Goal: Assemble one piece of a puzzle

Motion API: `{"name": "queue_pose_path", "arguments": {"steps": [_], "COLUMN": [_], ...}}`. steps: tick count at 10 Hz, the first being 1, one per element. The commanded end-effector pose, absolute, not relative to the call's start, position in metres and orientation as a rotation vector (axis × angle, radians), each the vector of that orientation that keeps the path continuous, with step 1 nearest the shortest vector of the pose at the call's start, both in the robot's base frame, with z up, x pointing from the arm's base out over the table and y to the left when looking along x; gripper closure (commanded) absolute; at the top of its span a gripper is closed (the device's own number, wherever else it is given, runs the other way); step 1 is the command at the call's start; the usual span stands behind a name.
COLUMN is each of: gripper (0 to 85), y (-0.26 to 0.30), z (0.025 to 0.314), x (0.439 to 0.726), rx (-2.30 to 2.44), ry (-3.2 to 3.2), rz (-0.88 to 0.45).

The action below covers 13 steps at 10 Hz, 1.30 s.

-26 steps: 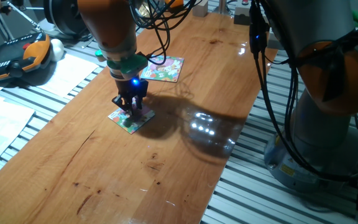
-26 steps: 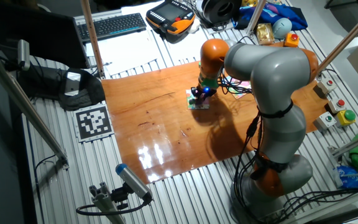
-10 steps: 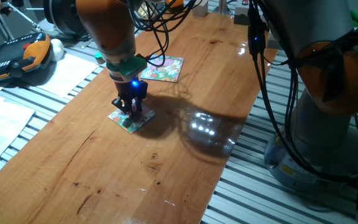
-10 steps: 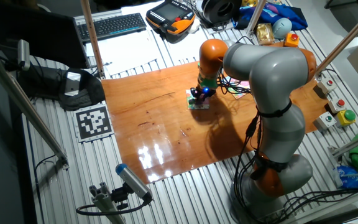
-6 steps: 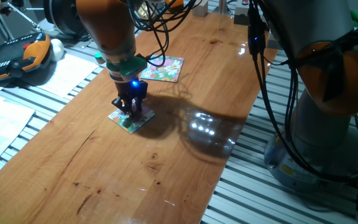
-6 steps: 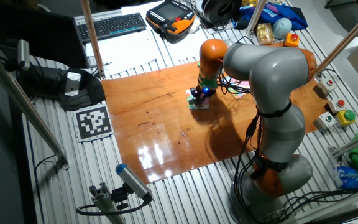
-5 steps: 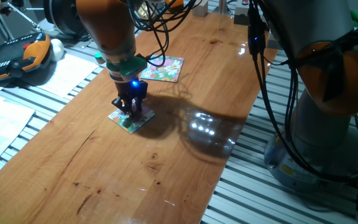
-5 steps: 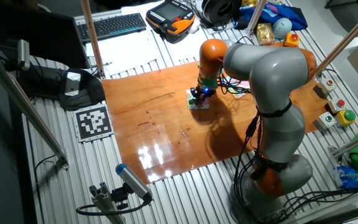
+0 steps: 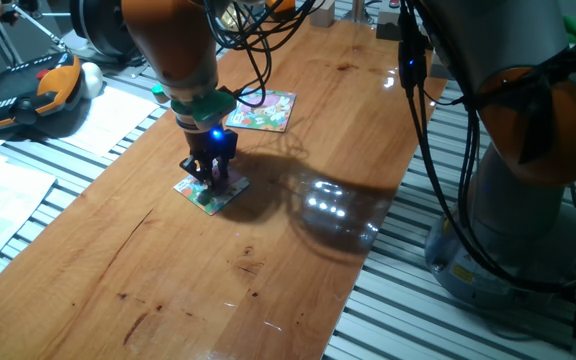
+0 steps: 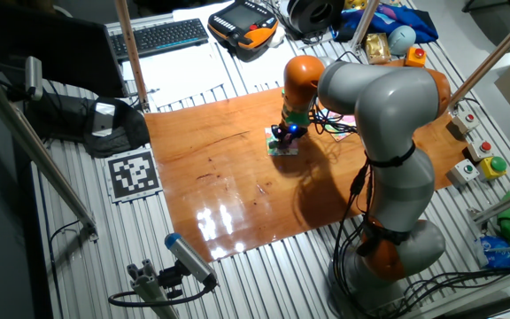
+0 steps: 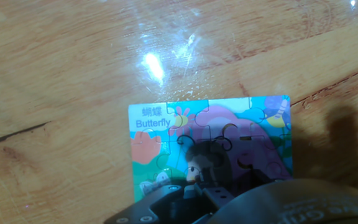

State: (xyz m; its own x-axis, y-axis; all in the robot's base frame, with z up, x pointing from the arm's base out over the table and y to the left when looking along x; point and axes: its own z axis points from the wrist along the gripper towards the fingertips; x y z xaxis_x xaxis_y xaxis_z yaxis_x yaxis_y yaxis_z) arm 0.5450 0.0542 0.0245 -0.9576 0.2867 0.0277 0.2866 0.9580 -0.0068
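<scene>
The wooden surface (image 9: 298, 120) is glossy, with lamp glare and dark grain streaks, and sits on a slatted metal bench. On it lies the puzzle (image 11: 229, 143), a square board with pale green edges, a purple, pink and yellow cartoon and the word "Butterfly". The gripper (image 9: 213, 183) stands upright with its tips down on the puzzle; whether its fingers are parted or holding the piece is hard to tell. Beyond it lies a second board (image 9: 265, 110).
</scene>
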Motion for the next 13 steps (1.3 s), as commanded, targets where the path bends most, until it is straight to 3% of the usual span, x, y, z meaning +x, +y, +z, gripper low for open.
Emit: {"name": "queue_pose_path", "arguments": {"steps": [1, 6, 7, 13], "gripper": [85.0, 85.0, 68.0, 68.0], "y": [0.0542, 0.0543, 0.0542, 0.0542], "z": [0.0242, 0.0233, 0.0233, 0.0235], "x": [0.5451, 0.5453, 0.5453, 0.5453], "rx": [-0.451, -0.451, -0.451, -0.442], "ry": [-3.08, -3.081, -3.081, -3.083], "rz": [0.004, -0.001, -0.001, 0.001]}}
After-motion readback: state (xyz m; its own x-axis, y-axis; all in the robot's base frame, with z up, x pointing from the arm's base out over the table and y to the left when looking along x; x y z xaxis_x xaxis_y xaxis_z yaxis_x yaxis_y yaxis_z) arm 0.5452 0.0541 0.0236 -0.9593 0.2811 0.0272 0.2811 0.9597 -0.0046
